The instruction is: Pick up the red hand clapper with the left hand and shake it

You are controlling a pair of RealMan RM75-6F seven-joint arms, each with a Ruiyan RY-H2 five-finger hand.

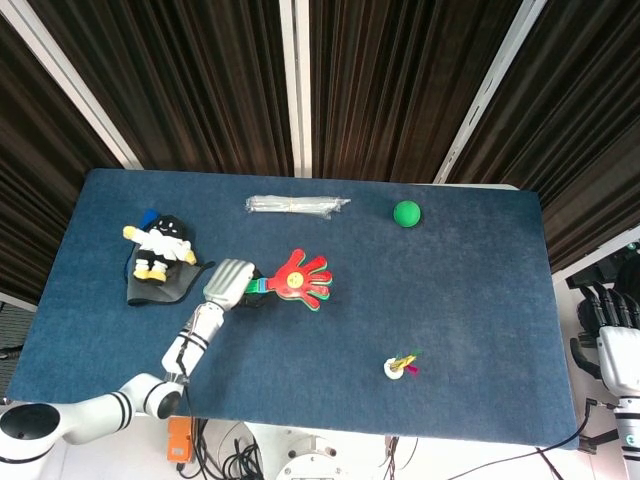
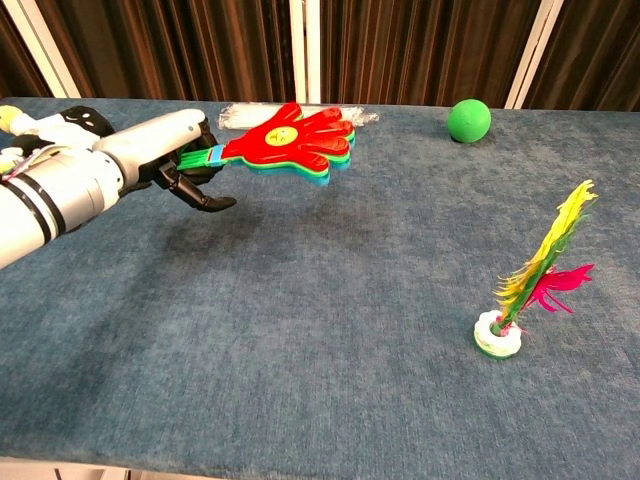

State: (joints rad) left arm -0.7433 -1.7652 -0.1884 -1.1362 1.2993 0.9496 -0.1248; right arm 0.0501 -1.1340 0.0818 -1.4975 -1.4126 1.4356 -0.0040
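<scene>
The red hand clapper (image 1: 297,279) (image 2: 297,146) has a red palm with a yellow face over green and blue layers, and a green handle. My left hand (image 1: 227,284) (image 2: 172,158) grips that handle and holds the clapper above the blue table, palm end pointing right. The clapper hangs clear of the cloth in the chest view. My right hand (image 1: 612,345) rests off the table's right edge in the head view; its fingers cannot be made out clearly.
A plush doll (image 1: 160,246) on a dark cloth lies left of my left hand. A clear wrapped bundle (image 1: 295,205) and a green ball (image 1: 406,213) sit at the back. A feather shuttlecock (image 2: 520,290) stands front right on the blue table (image 1: 460,290).
</scene>
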